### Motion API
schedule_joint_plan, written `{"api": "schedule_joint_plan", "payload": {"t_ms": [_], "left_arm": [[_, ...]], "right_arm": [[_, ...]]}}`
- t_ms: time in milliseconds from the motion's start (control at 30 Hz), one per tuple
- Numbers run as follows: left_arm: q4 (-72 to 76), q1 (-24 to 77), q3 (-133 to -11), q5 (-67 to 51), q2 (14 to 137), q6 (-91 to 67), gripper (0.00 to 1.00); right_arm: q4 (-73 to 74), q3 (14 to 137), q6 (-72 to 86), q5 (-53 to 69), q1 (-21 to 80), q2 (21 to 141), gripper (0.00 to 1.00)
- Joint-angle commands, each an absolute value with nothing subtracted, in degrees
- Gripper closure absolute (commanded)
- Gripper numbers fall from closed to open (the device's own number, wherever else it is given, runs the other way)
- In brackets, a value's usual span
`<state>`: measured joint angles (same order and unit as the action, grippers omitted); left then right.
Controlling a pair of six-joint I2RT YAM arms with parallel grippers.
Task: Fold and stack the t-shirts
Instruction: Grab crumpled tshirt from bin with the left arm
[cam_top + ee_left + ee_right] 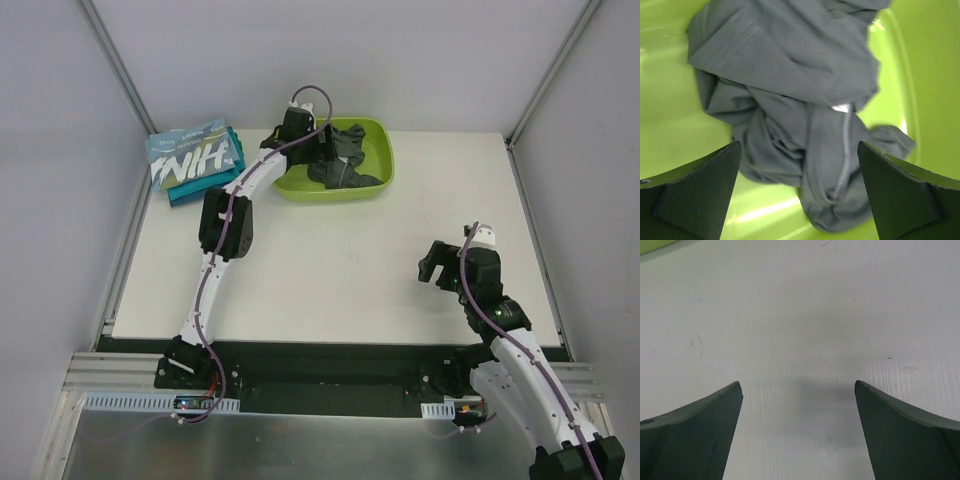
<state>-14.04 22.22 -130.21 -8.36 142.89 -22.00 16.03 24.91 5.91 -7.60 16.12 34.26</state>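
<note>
A crumpled dark grey t-shirt [343, 160] [790, 100] lies inside the lime-green tub [378, 136] at the back of the table. My left gripper [322, 142] [799, 150] hangs open just above the shirt, its fingers either side of the cloth without touching it. At the back left sits a folded stack: a light blue t-shirt with big white letters [192, 157] on top of folded teal t-shirts [205, 190]. My right gripper [436, 264] [798, 386] stands open over bare table at the right, holding nothing.
The white table [340, 270] ends at a black rail along the near edge. Grey walls and metal frame posts close in the sides and back. A sliver of the tub [655, 245] shows in the right wrist view's top left corner.
</note>
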Motion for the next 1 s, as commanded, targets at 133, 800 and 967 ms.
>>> {"api": "schedule_joint_plan", "payload": {"t_ms": [133,800,967], "left_arm": [[-13.6,21.5,-139.9,-8.2,152.0,-33.0,0.01],[-13.7,22.9,-140.9,-8.4,154.4,-41.0,0.58],[-13.4,22.2,-141.2,-10.0,155.0,-42.0,0.73]], "right_arm": [[14.1,26.6,4.8,-9.2,16.3,36.8,0.04],[16.3,27.4,4.8,-11.3,16.3,36.7,0.04],[16.3,27.3,4.8,-11.7,16.3,36.6,0.04]]}}
